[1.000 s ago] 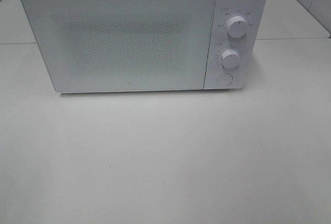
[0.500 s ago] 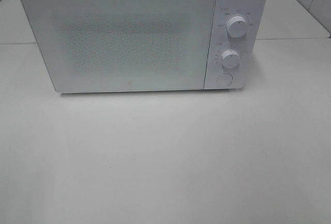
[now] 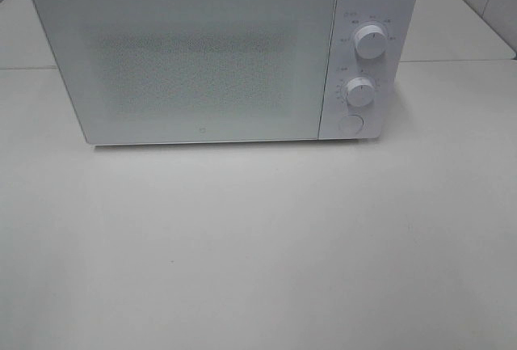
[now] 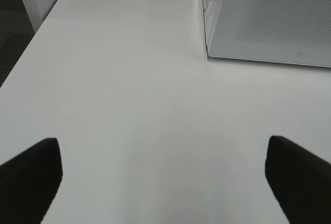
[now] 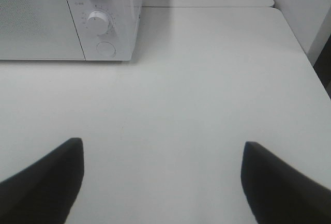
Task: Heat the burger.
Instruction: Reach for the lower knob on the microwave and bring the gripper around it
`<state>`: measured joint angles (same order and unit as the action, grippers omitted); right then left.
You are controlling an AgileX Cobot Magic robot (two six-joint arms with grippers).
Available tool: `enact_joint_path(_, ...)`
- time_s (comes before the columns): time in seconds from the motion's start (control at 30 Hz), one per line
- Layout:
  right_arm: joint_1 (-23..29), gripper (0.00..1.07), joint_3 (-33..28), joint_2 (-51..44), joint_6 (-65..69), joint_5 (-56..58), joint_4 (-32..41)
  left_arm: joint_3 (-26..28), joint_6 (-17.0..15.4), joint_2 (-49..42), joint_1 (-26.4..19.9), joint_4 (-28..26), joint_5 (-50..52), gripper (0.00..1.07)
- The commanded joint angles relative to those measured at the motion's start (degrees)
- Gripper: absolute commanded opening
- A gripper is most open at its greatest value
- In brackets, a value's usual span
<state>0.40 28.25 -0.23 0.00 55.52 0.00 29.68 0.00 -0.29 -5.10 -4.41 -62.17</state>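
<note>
- White worktop [image 3: 258, 245], seam running behind the appliance; pale tiled wall at the far right corner.
- White microwave [image 3: 194, 59] stands at the back of the worktop, door [image 3: 186, 63] shut, dotted mesh window.
- Control panel on its right: upper knob [image 3: 370, 43], lower knob [image 3: 360, 91], round button [image 3: 350, 124] beneath.
- Left pincer [image 4: 164, 180]: dark fingers wide apart, over bare worktop, near the microwave's left front corner.
- Right pincer [image 5: 163, 180]: fingers wide apart, holding nothing, in front of the panel side.
- Burger: not seen in any view; position cannot be told.
</note>
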Motion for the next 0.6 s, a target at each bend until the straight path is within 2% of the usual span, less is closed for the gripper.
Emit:
enact_joint_path(0.03,-0.2,0.74,-0.2,-1.7,0.0,-0.5,0.0,-0.1,-0.3,-0.9,-0.2,-0.1,0.9,1.01)
enact_joint_path(0.47,-0.2,0.75,-0.2,-1.7,0.0,-0.5,0.0,-0.1,-0.3,-0.9,-0.2,-0.1,0.9,1.01)
enact_joint_path(0.6,-0.2,0.81,0.1,-1.7,-0.3,-0.7,0.0,-0.1,-0.3,-0.9,-0.2,-0.1,0.9,1.01)
